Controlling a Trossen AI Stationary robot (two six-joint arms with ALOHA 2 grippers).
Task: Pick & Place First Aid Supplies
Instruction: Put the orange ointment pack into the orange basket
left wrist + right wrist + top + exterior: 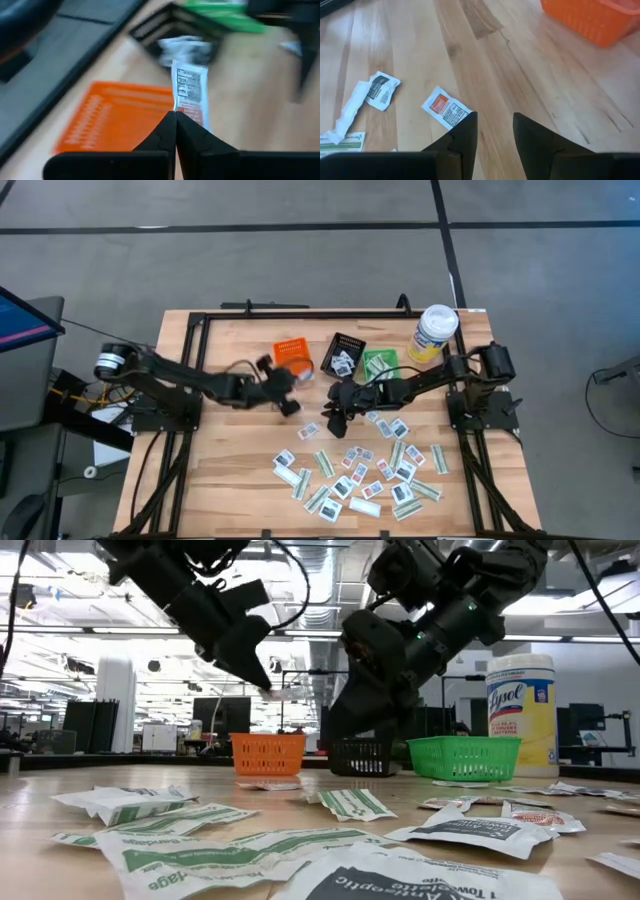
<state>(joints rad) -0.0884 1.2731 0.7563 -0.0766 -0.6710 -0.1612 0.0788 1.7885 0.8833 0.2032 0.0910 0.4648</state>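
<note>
Left claw (175, 117) is pressed together on a white packet with an orange patch (189, 95), held in the air just beside the orange bin (293, 356). Right claw (494, 125) hangs spread over bare table (470, 55), near a packet lying flat (445, 108). Many other packets (360, 470) lie scattered across the near half of the table.

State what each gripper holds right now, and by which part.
The left gripper is shut on a white-and-orange packet, pinched at the orange-printed end, near the orange bin. The right gripper is open and holds nothing.
</note>
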